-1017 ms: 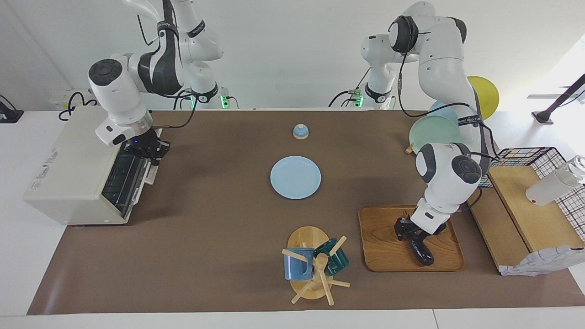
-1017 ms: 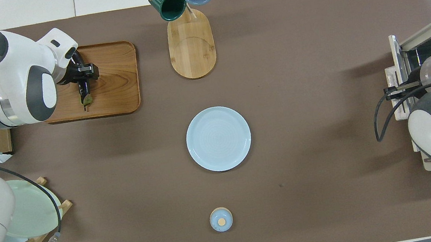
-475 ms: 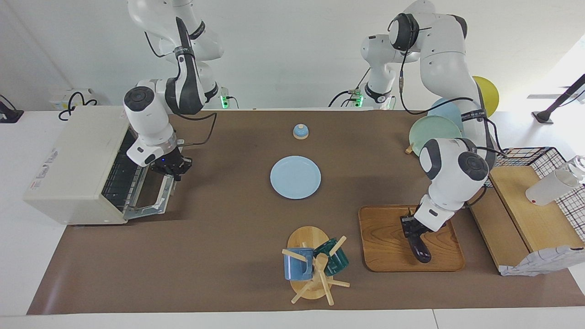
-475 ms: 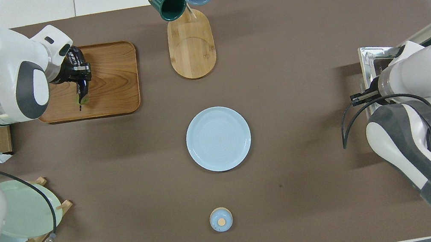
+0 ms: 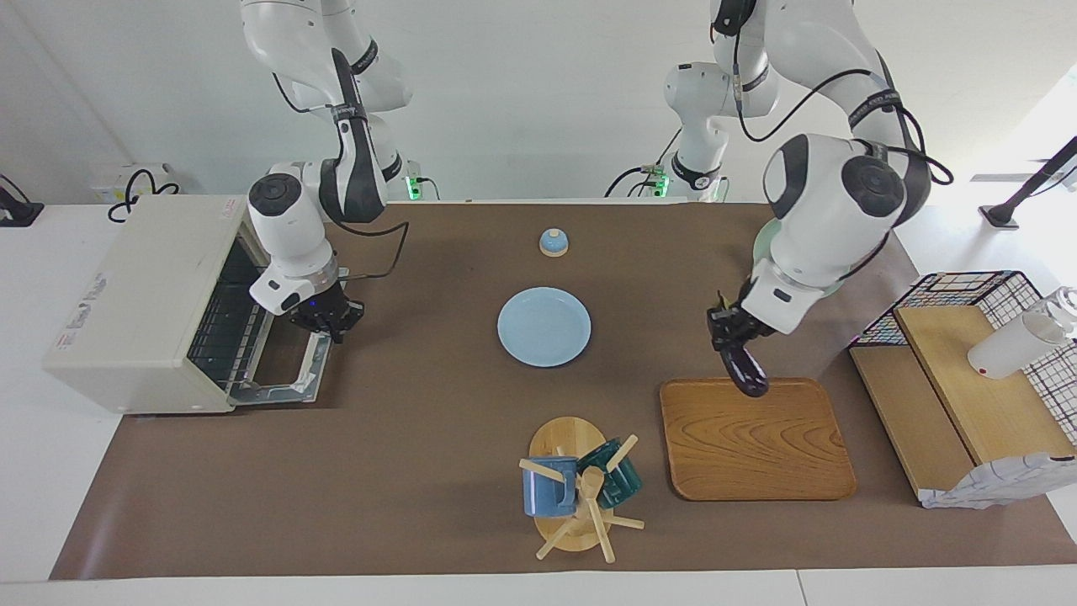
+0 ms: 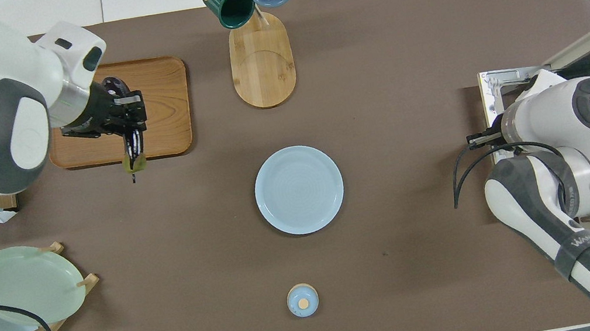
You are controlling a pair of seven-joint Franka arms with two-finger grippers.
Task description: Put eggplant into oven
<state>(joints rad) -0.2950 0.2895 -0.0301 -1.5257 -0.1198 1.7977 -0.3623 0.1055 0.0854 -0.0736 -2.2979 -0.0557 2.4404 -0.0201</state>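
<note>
My left gripper (image 5: 730,330) is shut on the stem end of the dark purple eggplant (image 5: 745,371). It holds it in the air, hanging tip down over the edge of the wooden tray (image 5: 757,442) that is nearer to the robots. The overhead view shows the left gripper (image 6: 124,112) and the eggplant (image 6: 134,149) too. The cream-white oven (image 5: 143,295) stands at the right arm's end of the table, its door (image 5: 282,379) lying open and flat, the wire rack showing inside. My right gripper (image 5: 324,318) is just over the door's outer edge.
A light blue plate (image 5: 543,326) lies mid-table, with a small blue domed bell (image 5: 554,242) nearer to the robots. A mug tree (image 5: 580,484) with two mugs stands beside the tray. A plate rack (image 6: 30,284), a wire basket (image 5: 984,290) and wooden boards stand at the left arm's end.
My left gripper has lifted the eggplant off the tray and carried it up and toward the robots. My right gripper has swung the oven door from nearly shut down to flat open.
</note>
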